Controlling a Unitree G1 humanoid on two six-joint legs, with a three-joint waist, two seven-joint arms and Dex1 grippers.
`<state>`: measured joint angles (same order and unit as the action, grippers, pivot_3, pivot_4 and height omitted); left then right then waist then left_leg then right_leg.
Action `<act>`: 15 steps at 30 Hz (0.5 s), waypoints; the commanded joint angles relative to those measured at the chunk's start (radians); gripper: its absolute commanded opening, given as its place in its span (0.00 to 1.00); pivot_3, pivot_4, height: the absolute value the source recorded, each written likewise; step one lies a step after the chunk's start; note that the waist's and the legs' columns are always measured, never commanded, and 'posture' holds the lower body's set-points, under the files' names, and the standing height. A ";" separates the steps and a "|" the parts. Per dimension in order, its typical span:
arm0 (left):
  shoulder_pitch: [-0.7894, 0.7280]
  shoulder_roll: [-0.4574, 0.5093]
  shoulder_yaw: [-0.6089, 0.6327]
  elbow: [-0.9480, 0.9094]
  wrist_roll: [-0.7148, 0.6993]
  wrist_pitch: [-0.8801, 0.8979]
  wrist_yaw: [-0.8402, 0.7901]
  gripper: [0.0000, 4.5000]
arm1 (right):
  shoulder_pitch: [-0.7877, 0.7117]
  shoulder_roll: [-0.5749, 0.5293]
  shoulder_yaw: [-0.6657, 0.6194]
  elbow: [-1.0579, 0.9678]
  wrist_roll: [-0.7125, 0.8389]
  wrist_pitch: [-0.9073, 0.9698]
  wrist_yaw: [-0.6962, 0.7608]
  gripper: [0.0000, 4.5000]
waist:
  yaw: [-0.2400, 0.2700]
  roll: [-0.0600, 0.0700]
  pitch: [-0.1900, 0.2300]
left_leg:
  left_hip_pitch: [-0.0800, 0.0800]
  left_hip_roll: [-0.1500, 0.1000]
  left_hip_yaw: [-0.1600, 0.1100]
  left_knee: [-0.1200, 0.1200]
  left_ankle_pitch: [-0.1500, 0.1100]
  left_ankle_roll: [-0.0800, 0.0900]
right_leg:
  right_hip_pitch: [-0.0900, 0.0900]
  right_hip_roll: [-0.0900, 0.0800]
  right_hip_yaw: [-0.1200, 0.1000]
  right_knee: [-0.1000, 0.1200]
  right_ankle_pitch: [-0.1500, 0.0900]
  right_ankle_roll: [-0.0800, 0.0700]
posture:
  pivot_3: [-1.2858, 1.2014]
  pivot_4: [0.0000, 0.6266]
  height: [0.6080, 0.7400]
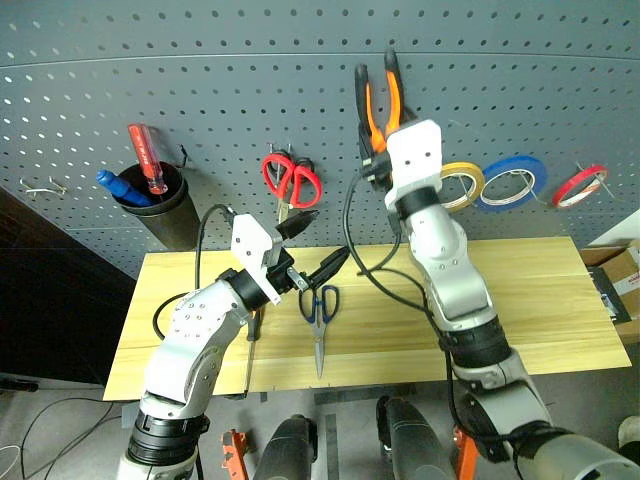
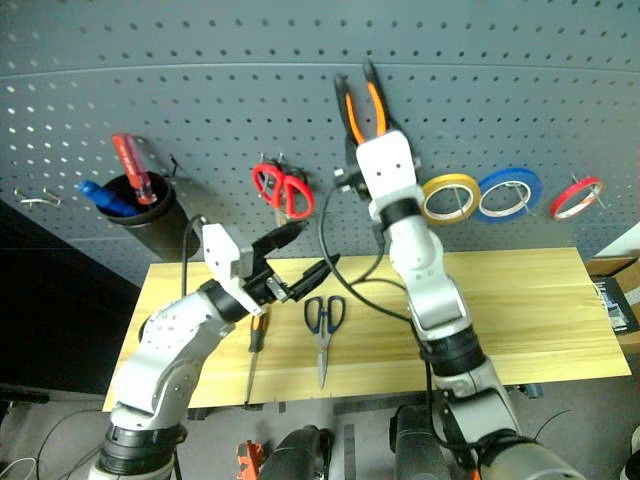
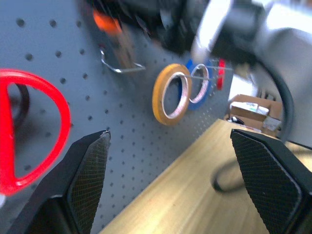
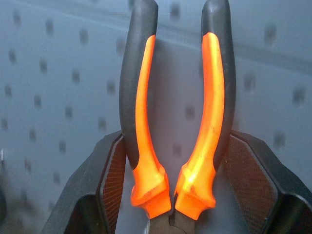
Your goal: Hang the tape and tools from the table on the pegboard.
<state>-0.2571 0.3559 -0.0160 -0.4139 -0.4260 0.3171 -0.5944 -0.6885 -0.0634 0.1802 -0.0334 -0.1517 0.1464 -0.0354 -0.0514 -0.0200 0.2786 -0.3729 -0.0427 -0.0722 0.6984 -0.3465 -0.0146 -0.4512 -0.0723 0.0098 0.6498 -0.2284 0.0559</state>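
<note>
My right gripper (image 4: pixel 170 195) is raised in front of the dark grey pegboard (image 1: pixel 200 80) and is shut on the pliers (image 1: pixel 380 95), whose orange-and-black handles point up. My left gripper (image 1: pixel 312 246) hovers open and empty above the table (image 1: pixel 540 300), below the red-handled scissors. The long scissors with dark blue handles (image 1: pixel 320 312) lie on the table just under it. The slim screwdriver (image 2: pixel 255 335) lies beside them, partly hidden by my left arm. The thin red tape (image 1: pixel 580 185) hangs on a hook at the pegboard's right.
Red-handled scissors (image 1: pixel 290 180), a yellow roll (image 1: pixel 462 185) and a blue roll (image 1: pixel 512 182) hang on the board. A black cup (image 1: pixel 160 215) at the left holds a red-handled screwdriver. A bare hook (image 3: pixel 122 66) sits left of the yellow roll. A cardboard box (image 1: pixel 615 270) stands past the table's right end.
</note>
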 commanded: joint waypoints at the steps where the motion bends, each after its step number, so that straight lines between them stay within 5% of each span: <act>1: -0.009 -0.009 0.009 0.003 -0.002 -0.008 0.015 0.94 | 0.014 0.023 -0.006 -0.053 -0.012 -0.002 -0.008 0.61 | 0.000 0.000 -0.002 | -0.001 0.000 0.000 0.000 0.000 0.000 | -0.001 0.000 0.000 0.000 0.000 0.000 | 0.52 0.35 1.00; 4: -0.013 -0.017 0.012 0.026 -0.005 -0.011 0.020 0.94 | 0.035 0.032 -0.007 -0.064 -0.008 0.024 0.007 0.61 | -0.002 0.000 -0.006 | -0.001 0.000 0.000 0.000 0.000 0.000 | -0.002 0.000 0.000 0.001 0.000 0.000 | 0.52 0.35 1.00; 9: -0.009 -0.014 0.003 0.055 0.010 -0.027 0.011 0.94 | 0.062 0.028 -0.036 -0.128 0.017 0.082 0.036 0.96 | -0.004 0.000 -0.011 | -0.001 0.000 0.001 0.000 0.000 0.000 | -0.002 0.000 0.001 0.001 0.000 0.000 | 0.52 0.35 1.00; 15: 0.022 0.012 -0.008 0.074 0.033 0.011 0.012 0.94 | 0.141 -0.023 -0.069 -0.306 0.055 0.248 0.112 0.98 | -0.002 0.000 -0.012 | -0.001 0.000 0.000 0.000 0.000 0.000 | -0.002 0.000 0.001 0.001 0.000 0.000 | 0.52 0.35 1.00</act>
<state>-0.2487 0.3549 -0.0163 -0.3279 -0.4028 0.3215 -0.5800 -0.5655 -0.0769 0.1303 -0.2421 -0.1235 0.3450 0.0434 -0.0538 -0.0196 0.2665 -0.3736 -0.0427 -0.0718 0.6988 -0.3464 -0.0146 -0.4529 -0.0721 0.0105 0.6511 -0.2283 0.0558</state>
